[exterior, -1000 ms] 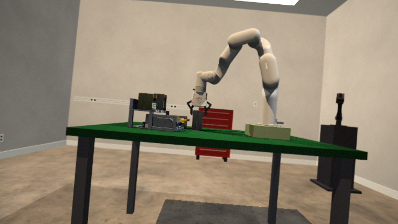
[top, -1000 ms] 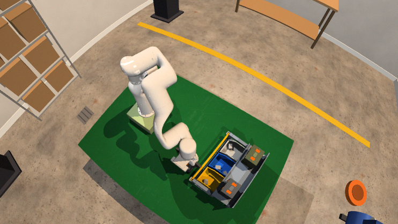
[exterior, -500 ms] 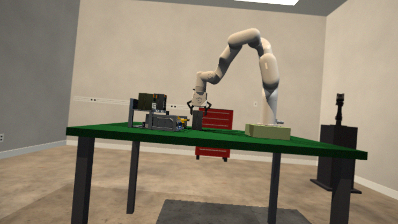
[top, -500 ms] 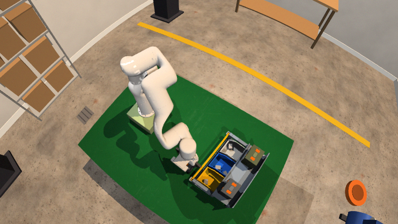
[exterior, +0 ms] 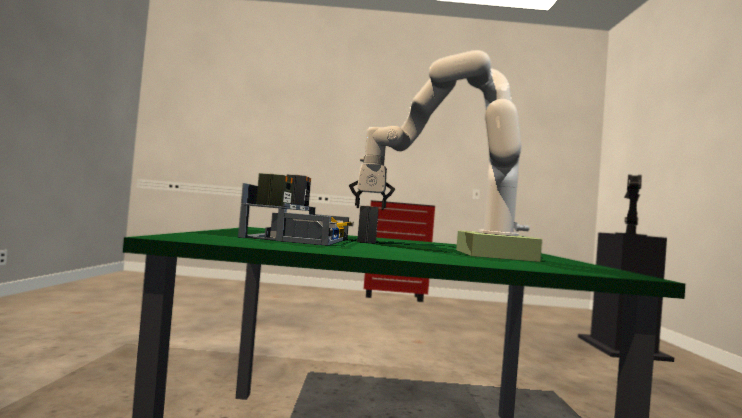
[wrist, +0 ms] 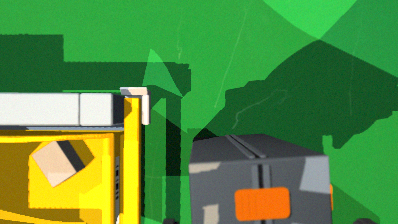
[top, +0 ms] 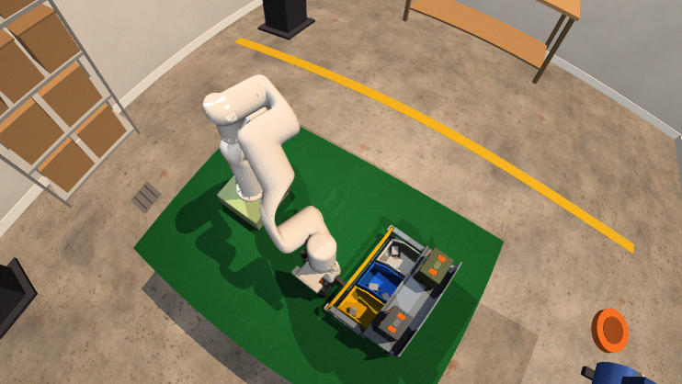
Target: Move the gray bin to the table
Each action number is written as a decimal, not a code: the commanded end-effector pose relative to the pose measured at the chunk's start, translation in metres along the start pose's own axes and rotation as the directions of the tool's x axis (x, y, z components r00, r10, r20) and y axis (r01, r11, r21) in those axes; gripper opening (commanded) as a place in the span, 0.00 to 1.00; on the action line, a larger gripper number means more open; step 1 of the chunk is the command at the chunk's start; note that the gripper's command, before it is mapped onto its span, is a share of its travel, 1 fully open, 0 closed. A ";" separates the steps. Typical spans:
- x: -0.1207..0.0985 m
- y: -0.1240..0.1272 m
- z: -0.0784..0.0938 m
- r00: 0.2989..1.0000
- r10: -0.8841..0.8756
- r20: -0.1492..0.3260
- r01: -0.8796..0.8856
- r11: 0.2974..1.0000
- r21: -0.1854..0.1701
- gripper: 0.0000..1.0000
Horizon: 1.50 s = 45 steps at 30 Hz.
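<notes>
The gray open bin stands at the far end of the shelf's lower level with a small part in it. A blue bin and a yellow bin stand beside it, each with a part. My gripper is open and empty, just in front of the shelf's yellow-bin end. In the side view the gripper hangs right above a dark gray closed case that stands on the table. The wrist view shows this case with an orange latch, next to the yellow bin.
One olive and one dark gray closed case with orange latches sit on the shelf's upper level. A yellow bar runs along the shelf's front edge. The arm's base block stands at the table's far left. The green table top spreads left of the shelf.
</notes>
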<state>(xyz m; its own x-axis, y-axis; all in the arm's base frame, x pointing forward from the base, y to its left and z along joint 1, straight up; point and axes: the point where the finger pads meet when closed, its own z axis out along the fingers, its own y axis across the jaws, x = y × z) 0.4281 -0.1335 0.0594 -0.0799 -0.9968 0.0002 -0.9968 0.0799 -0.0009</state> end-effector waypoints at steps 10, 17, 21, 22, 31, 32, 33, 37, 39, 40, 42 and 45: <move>0.000 -0.001 -0.030 1.000 0.000 -0.001 0.000 1.000 0.003 1.00; 0.000 -0.001 -0.030 1.000 0.000 -0.001 0.000 1.000 0.003 1.00; 0.000 -0.001 -0.030 1.000 0.000 -0.001 0.000 1.000 0.003 1.00; 0.000 -0.001 -0.030 1.000 0.000 -0.001 0.000 1.000 0.003 1.00; -0.019 -0.014 -0.030 1.000 0.000 0.006 0.000 1.000 0.003 1.00; -0.021 -0.016 -0.030 1.000 0.000 0.006 0.000 1.000 0.003 1.00; -0.024 -0.018 -0.030 1.000 0.000 0.006 0.000 1.000 0.003 1.00; -0.036 -0.026 -0.031 1.000 0.000 0.006 0.000 1.000 0.003 1.00; -0.036 -0.026 -0.031 1.000 0.000 0.006 0.000 1.000 0.003 1.00; -0.040 -0.029 -0.031 1.000 0.000 0.006 0.000 1.000 0.003 1.00; -0.045 -0.032 -0.031 1.000 0.000 0.006 0.000 1.000 0.003 1.00; -0.051 -0.037 -0.031 1.000 0.000 0.006 0.000 1.000 0.003 1.00</move>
<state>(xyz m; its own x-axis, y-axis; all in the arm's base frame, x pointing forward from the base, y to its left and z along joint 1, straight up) 0.4627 -0.0910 0.0886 -0.0798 -0.9968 0.0000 -0.9968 0.0798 0.0002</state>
